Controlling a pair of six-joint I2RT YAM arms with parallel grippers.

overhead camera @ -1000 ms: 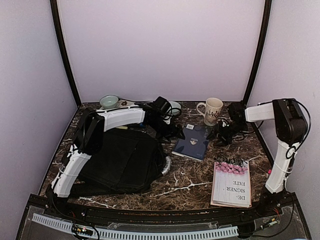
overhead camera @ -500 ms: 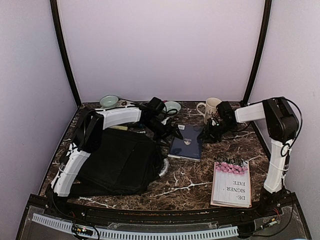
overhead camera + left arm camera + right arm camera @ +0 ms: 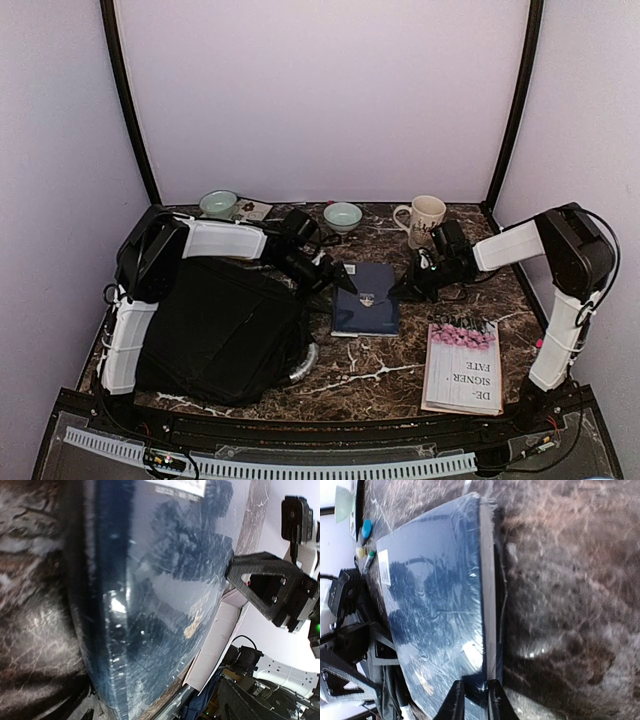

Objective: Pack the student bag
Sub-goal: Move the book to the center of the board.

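Black student bag [image 3: 225,330], navy notebook [image 3: 366,300]

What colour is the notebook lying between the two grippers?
Dark blue. The notebook is wrapped in glossy clear film, and the right wrist view shows it best.

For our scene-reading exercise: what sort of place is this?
Probably a robot test booth staged as a desk: plain walls around a marbled tabletop, left arm and right arm mounted at its edge, backpack, blue notebook, mug.

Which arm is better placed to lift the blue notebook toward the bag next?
Right, probably. The right pincer grips the edge of the blue notebook, fingers on either side. The left pincer hangs open at the opposite edge, beside the student bag, holding nothing.
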